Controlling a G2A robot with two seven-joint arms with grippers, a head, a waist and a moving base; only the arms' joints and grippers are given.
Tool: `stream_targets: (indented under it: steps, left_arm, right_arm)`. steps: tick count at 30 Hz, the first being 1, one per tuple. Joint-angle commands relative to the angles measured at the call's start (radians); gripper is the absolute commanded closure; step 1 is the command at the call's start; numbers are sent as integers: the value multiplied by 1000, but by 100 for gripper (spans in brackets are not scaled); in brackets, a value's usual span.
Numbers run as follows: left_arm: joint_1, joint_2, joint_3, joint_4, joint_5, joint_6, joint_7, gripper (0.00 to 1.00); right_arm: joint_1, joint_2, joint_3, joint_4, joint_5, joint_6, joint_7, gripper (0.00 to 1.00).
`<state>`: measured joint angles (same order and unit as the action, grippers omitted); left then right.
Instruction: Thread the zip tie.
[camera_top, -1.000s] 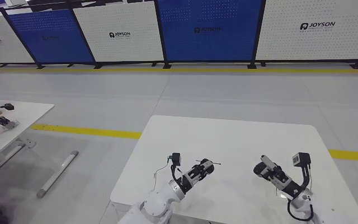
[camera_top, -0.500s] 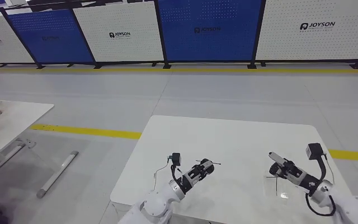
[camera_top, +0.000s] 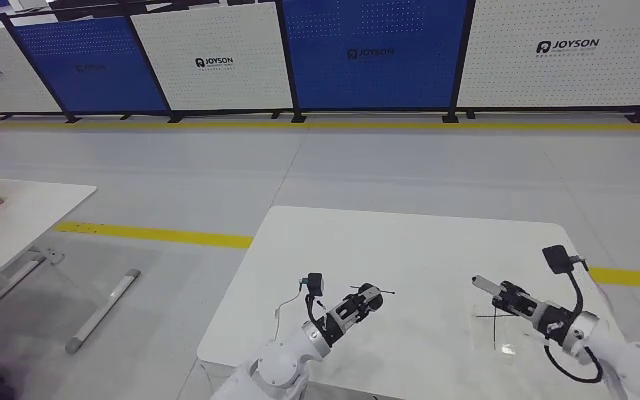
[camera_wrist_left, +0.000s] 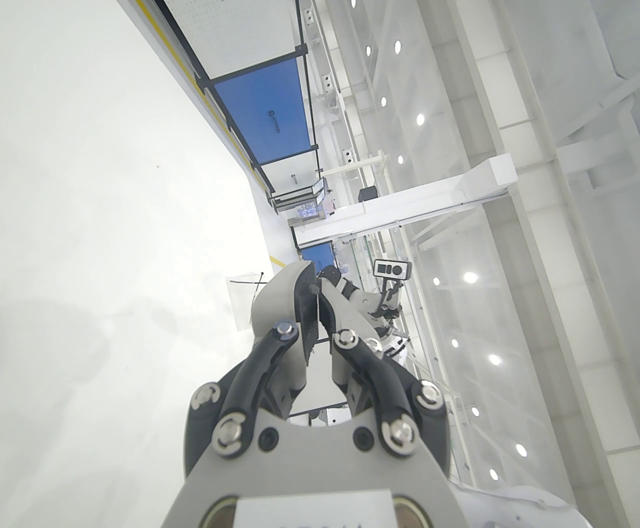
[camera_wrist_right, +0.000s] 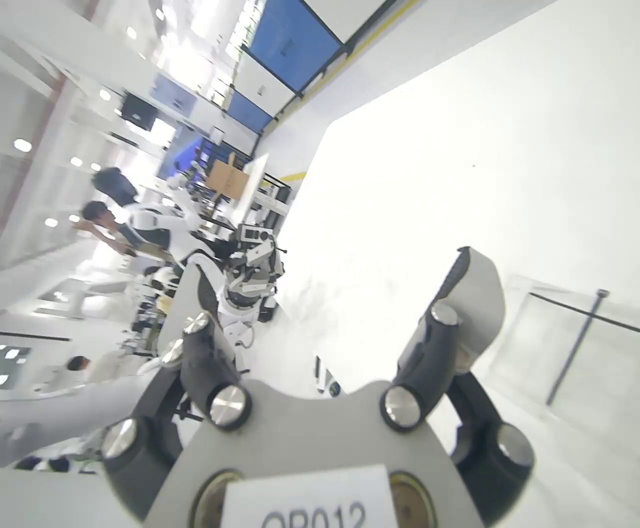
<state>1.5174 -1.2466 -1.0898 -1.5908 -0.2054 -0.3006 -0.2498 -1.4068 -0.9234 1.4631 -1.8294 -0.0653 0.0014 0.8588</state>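
Zip tie (camera_wrist_left: 318, 306) position: clamped between the closed fingers of the left gripper (camera_top: 371, 292), over the table (camera_top: 400, 240) near its front edge. Right gripper (camera_wrist_right: 335, 265) state: released, fingers wide apart, grasping nothing, hovering just beside a clear tray (camera_wrist_right: 530, 325). Two more black ties (camera_wrist_right: 575, 350) lie crossed on that tray.

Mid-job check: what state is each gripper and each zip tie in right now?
Left gripper: shut on the held zip tie.
Held zip tie: clamped in the left gripper.
Right gripper: open, empty.
Loose zip ties: two, lying straight and unthreaded in the clear tray.
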Motion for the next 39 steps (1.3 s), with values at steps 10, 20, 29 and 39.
stream_targets:
  steps: [10,20,29,39]
  left_arm:
    - [0,0,0,0,0,0,0,100]
    - [0,0,0,0,0,0,0,100]
    - [0,0,0,0,0,0,0,100]
    - [0,0,0,0,0,0,0,100]
  right_arm:
    - [121,-1,-119,14,-247,162,77,0]
    - [121,-1,-119,14,-247,162,77,0]
    - [132,24,-99,9,-390,-31,273,0]
    - [160,40,-82,17,-378,-170,432,0]
